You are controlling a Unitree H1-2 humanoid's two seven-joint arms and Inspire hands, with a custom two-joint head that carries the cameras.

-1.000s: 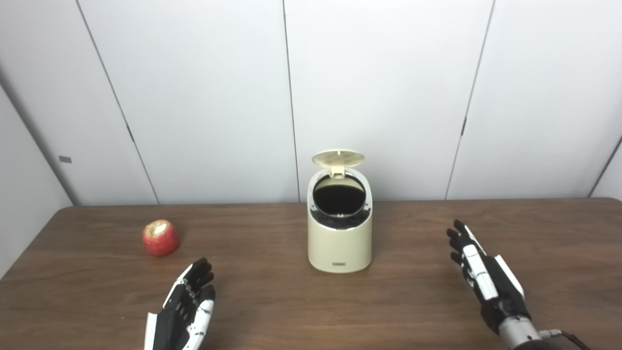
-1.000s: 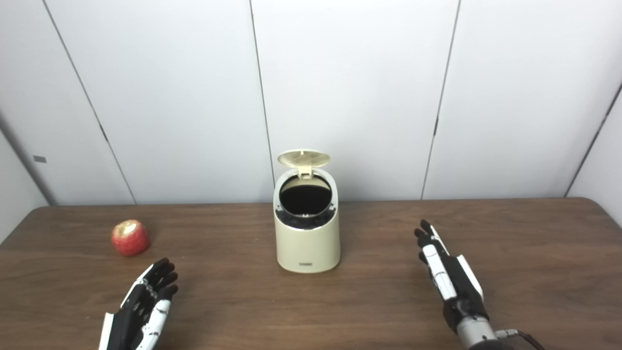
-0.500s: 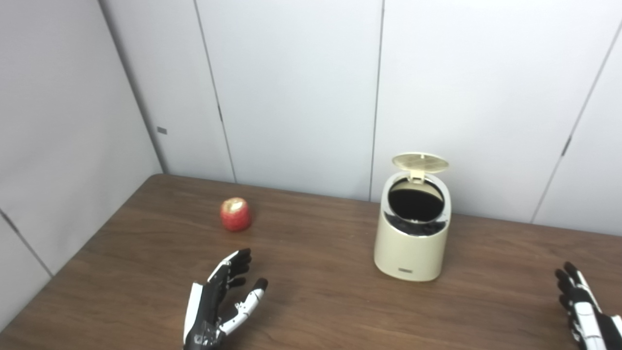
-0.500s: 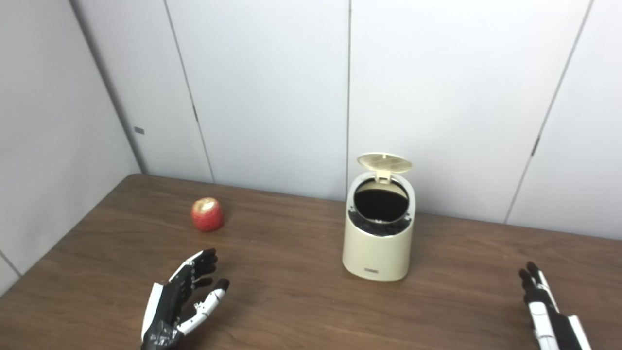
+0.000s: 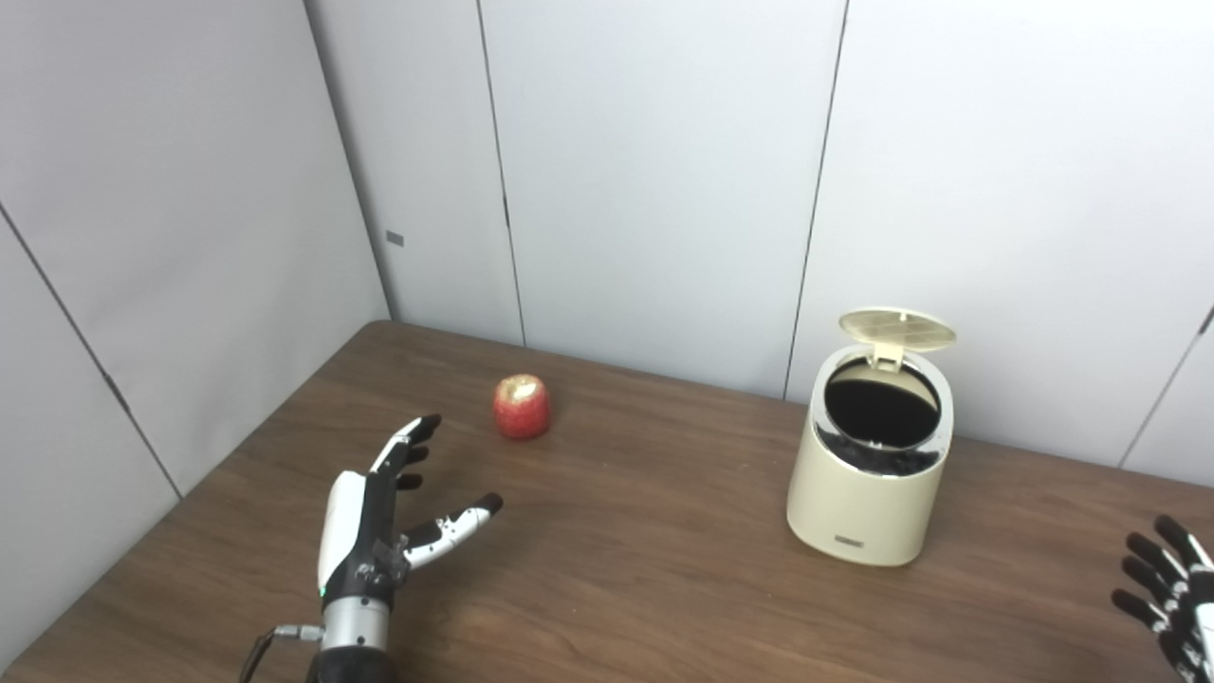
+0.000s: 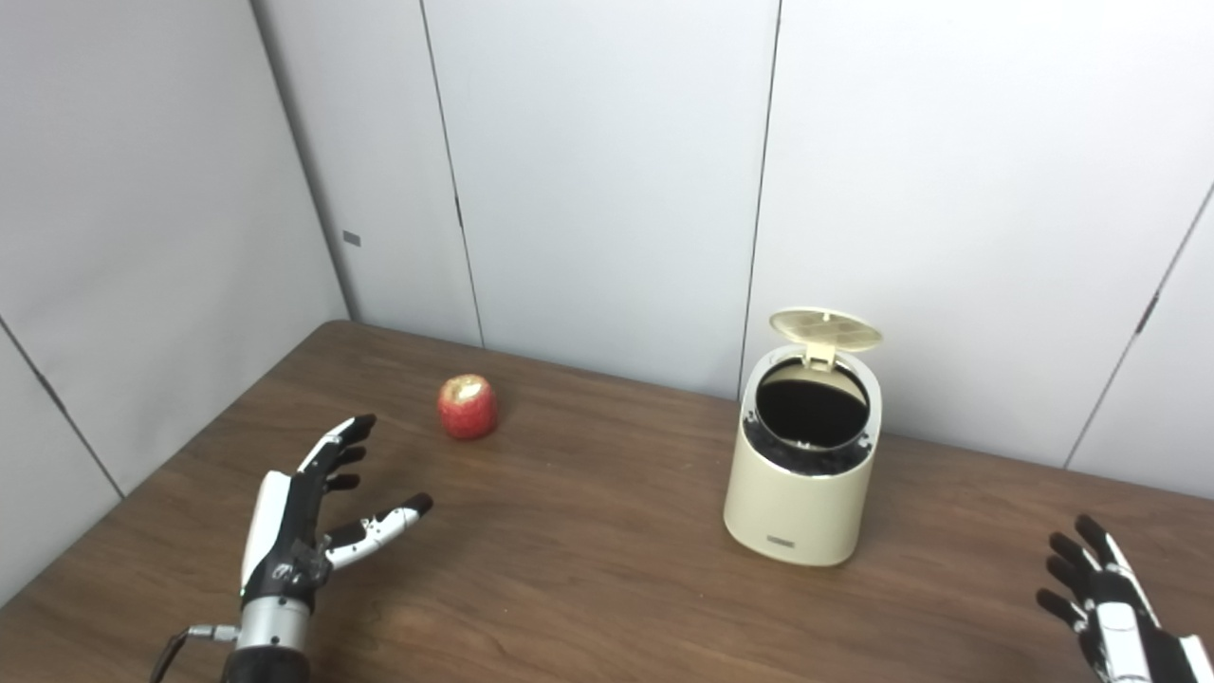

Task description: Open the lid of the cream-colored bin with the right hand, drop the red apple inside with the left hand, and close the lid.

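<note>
Lid [image 5: 896,327] up, bin [image 5: 868,493] ready; left hand [image 5: 379,512] fingers [image 5: 417,432] released, aimed at apple [image 5: 522,406] at one o'clock; right hand [image 6: 1105,598] splayed, idle.

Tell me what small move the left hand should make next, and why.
Probably reach the left hand forward to the red apple and close on it. The bin already has its lid up, the apple sits untouched on the table, and the hand is open and short of it.
</note>
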